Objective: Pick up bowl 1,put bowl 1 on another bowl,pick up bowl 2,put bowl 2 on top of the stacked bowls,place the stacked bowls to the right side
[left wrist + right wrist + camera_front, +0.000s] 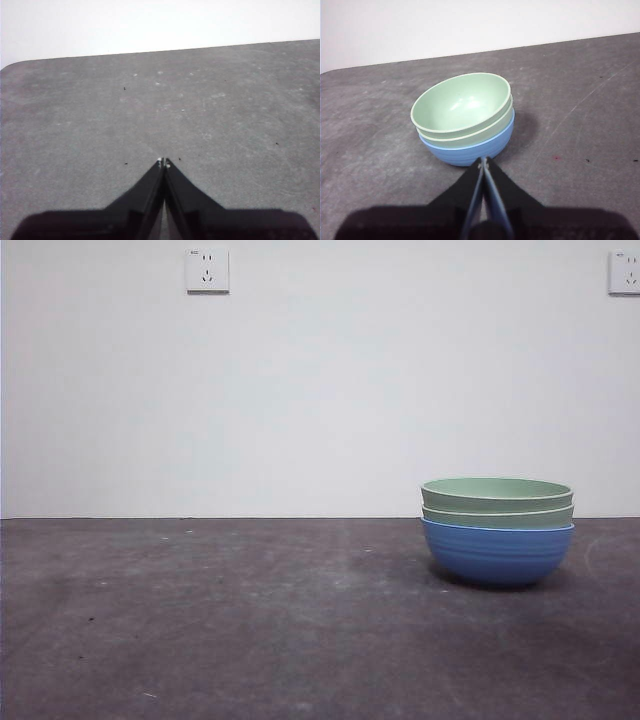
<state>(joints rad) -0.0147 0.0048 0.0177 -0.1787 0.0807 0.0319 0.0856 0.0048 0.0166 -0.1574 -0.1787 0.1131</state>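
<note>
The stacked bowls (497,530) stand upright on the table at the right: a blue ridged bowl (497,554) with two pale green bowls (497,494) nested in it. In the right wrist view the stacked bowls (464,119) sit just beyond my right gripper (484,160), which is shut and holds nothing; its tips are close to the blue bowl (470,150) and not touching it as far as I can see. My left gripper (164,161) is shut over bare table, far from the bowls. Neither arm shows in the front view.
The dark grey tabletop (220,620) stretches left of the stack. A white wall with two power sockets (207,270) rises behind the table's far edge.
</note>
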